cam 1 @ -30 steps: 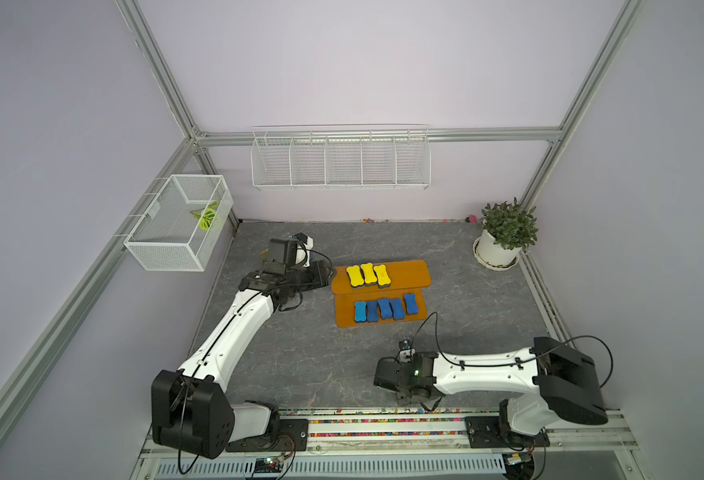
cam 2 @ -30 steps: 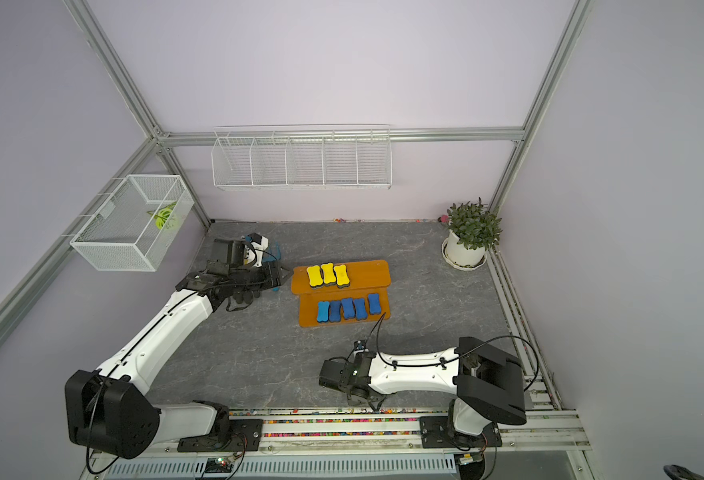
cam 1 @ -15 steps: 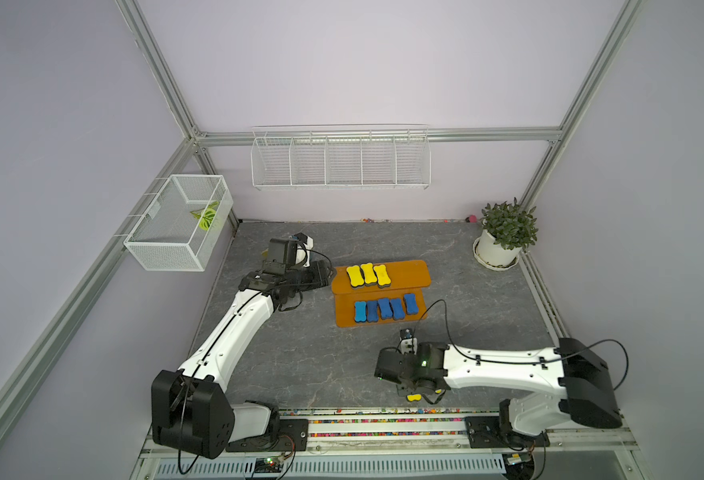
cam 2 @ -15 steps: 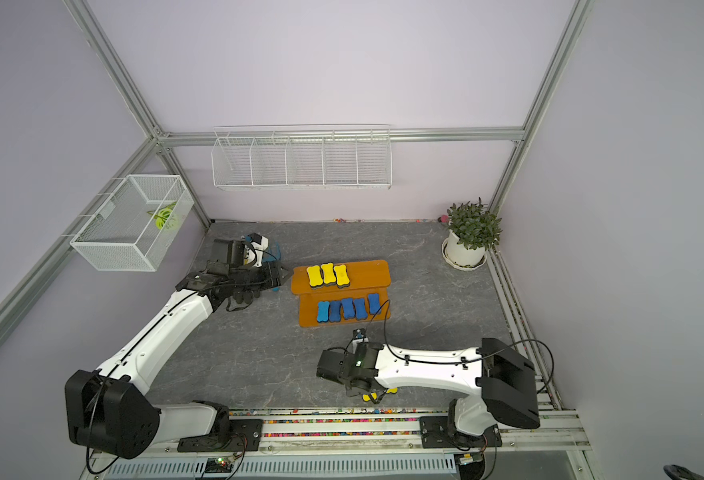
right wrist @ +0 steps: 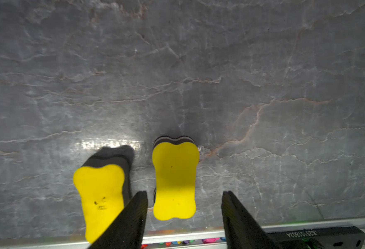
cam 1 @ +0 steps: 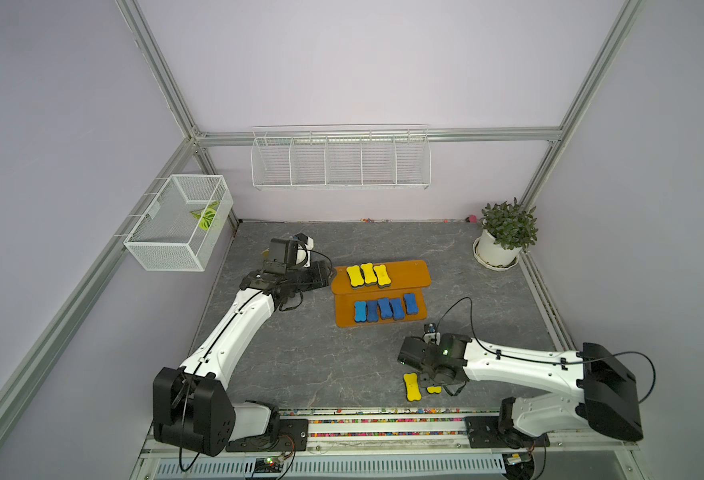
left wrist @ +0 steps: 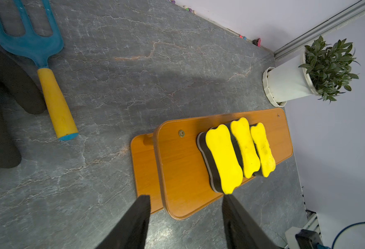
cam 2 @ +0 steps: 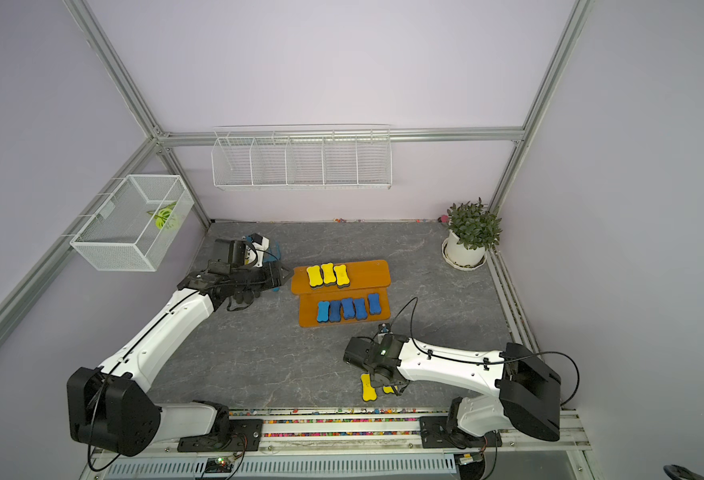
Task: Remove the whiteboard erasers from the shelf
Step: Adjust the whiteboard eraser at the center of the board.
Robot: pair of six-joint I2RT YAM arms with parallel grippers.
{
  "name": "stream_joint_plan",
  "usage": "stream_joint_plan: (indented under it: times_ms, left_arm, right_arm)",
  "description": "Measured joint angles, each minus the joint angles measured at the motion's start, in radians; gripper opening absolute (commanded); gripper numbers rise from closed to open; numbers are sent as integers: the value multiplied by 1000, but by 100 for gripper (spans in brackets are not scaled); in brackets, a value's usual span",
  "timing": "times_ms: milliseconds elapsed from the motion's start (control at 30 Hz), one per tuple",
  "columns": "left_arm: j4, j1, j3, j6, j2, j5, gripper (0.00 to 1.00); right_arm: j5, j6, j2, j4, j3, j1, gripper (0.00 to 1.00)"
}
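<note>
the orange-brown wooden two-tier shelf (cam 1: 408, 272) stands in the middle of the grey marbled counter (cam 1: 300, 361). three yellow bone-shaped foam whiteboard erasers (cam 1: 368, 275) sit side by side, touching, on the left part of its far, upper board. five blue bone-shaped foam erasers (cam 1: 384, 308) line the near, lower board. two more yellow erasers (right wrist: 175, 179) lie flat on the counter by its near edge, in front of the right part of the shelf and well apart from it. the right tool (right wrist: 184, 194) hangs over them with jaws spread; one eraser lies between the jaws, ungripped. the left tool (left wrist: 185, 197) sits just left of the shelf's left end, jaws spread and empty, facing the upper board.
</note>
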Motion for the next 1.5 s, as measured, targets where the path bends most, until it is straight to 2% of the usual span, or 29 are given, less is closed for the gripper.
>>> stream_joint_plan:
  times_ms: [533, 767, 900, 1333, 1500]
  left_arm:
    - [0, 0, 0, 0, 14, -15, 59]
    - [0, 0, 0, -1, 21, -18, 58]
    - [0, 0, 0, -7, 23, -18, 58]
    - [0, -4, 0, -8, 37, -18, 58]
    - [0, -4, 0, -8, 37, -18, 58]
  right_arm:
    - [-46, -15, 57, 132, -66, -8, 55]
    - [-60, -8, 58, 163, -106, -8, 45]
    - [-64, -2, 51, 173, -112, -8, 42]
    - [-61, 77, 26, 168, -131, 64, 42]
    - [-60, 95, 18, 156, -135, 70, 48]
